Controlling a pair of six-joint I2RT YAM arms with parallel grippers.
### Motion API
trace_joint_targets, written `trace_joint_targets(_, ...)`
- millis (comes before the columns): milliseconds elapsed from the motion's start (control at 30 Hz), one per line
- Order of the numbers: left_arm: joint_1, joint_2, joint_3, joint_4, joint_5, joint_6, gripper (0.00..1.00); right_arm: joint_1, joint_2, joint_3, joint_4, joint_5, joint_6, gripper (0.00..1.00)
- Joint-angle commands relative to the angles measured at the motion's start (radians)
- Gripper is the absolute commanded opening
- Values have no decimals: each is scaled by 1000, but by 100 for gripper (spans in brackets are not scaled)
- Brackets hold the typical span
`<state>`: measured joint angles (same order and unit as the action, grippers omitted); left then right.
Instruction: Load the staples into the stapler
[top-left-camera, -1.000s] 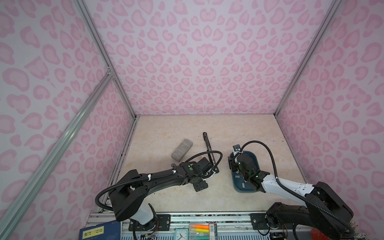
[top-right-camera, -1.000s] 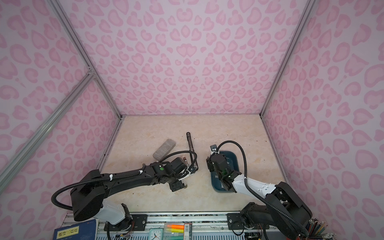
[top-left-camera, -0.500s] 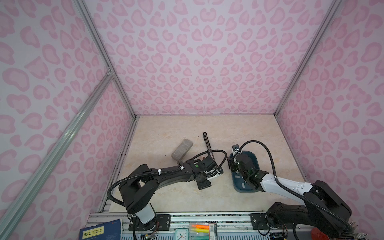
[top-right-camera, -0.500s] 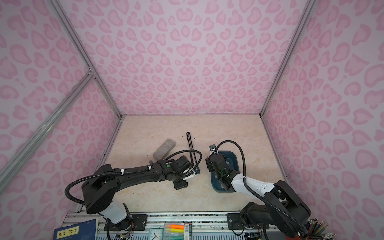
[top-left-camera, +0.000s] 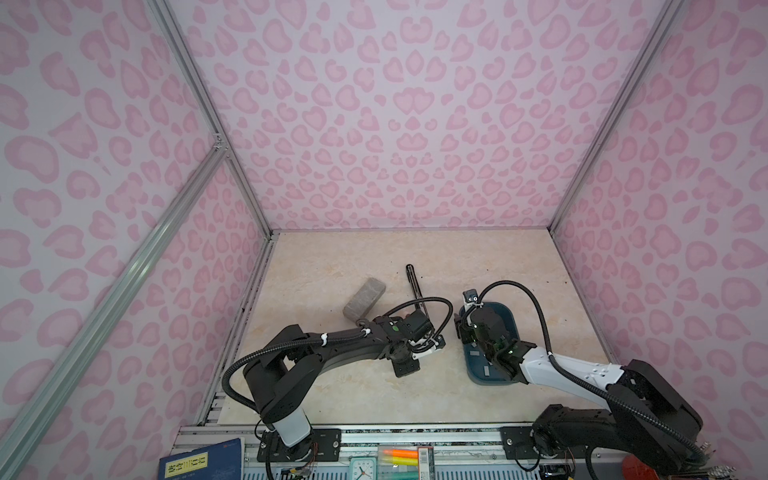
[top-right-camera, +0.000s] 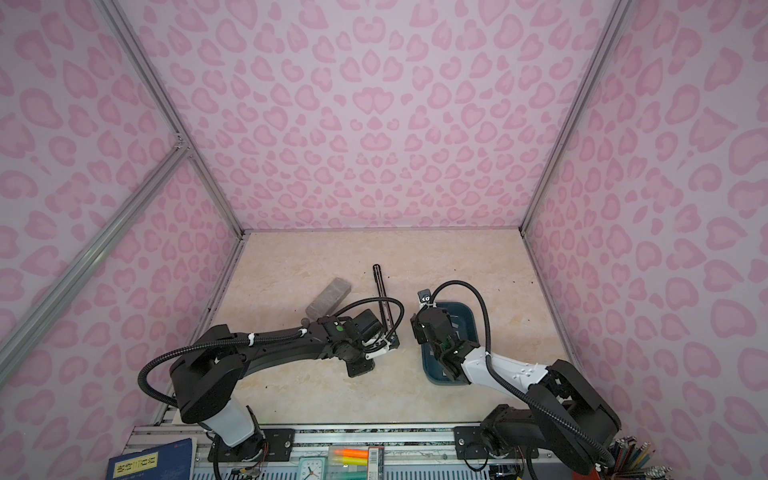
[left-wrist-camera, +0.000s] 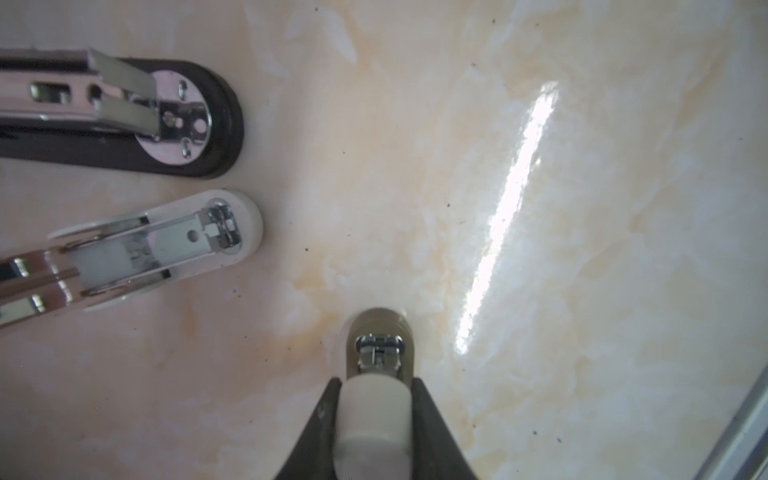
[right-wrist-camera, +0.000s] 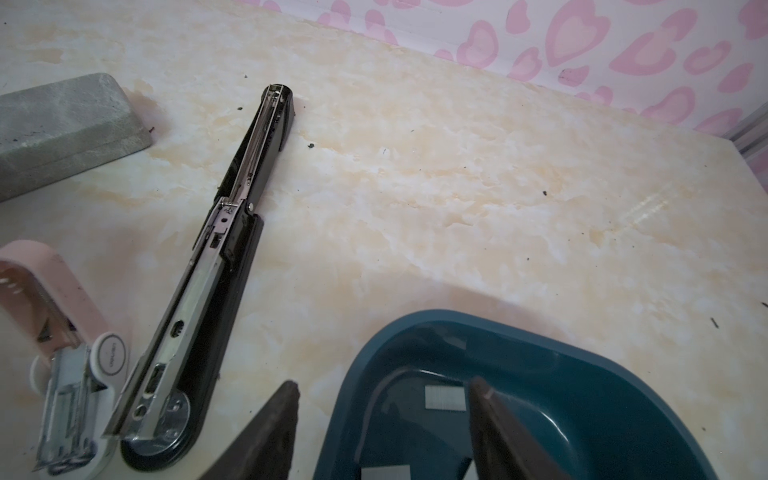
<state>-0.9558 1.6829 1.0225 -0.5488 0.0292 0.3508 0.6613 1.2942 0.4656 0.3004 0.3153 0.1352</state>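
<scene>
The black stapler (top-left-camera: 414, 286) (top-right-camera: 381, 286) lies opened flat mid-table, its metal channel up (right-wrist-camera: 216, 291); one end shows in the left wrist view (left-wrist-camera: 83, 160). My left gripper (top-left-camera: 430, 347) (left-wrist-camera: 376, 386) sits just beyond the stapler's near end, closing on a small white rounded stapler-like piece (left-wrist-camera: 374, 415). The staples (right-wrist-camera: 444, 397) (top-left-camera: 473, 353) are silver strips lying in the blue tray (right-wrist-camera: 540, 336) (top-left-camera: 509, 316). My right gripper (right-wrist-camera: 382, 395) (top-left-camera: 461, 332) is open and holds nothing, with one finger over the table and one above the tray.
A grey speckled block (top-left-camera: 365, 299) (right-wrist-camera: 62, 124) lies left of the stapler. A small pink and white stapler (right-wrist-camera: 62, 332) (left-wrist-camera: 166, 241) lies open beside the black one. Pink patterned walls close in three sides.
My left gripper has reached further right past the stapler's near end and its jaws are closing on the white piece. The right arm has barely moved.
</scene>
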Motion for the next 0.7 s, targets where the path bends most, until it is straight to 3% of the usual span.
trace_joint_targets(0, 23, -38, -3, 14, -14, -24, 19, 3, 3, 6, 3, 16, -9, 65)
trace_joint_targets(100, 84, -88, 19, 24, -8, -81, 9, 9, -11, -8, 19, 18, -14, 65)
trace_joint_targets(200, 132, -203, -30, 102, -10, -138, 6, 10, -23, -19, 32, 23, -14, 67)
trace_joint_targets(500, 190, -730, -349, 421, -74, -238, 4, 27, 8, 37, -39, 50, -3, 64)
trace_joint_targets(600, 210, -832, -431, 478, -65, -241, 4, 82, -31, 59, -84, 95, 29, 64)
trace_joint_targets(667, 221, -866, -462, 483, -33, -229, 4, 149, -75, 75, -90, 43, 23, 64)
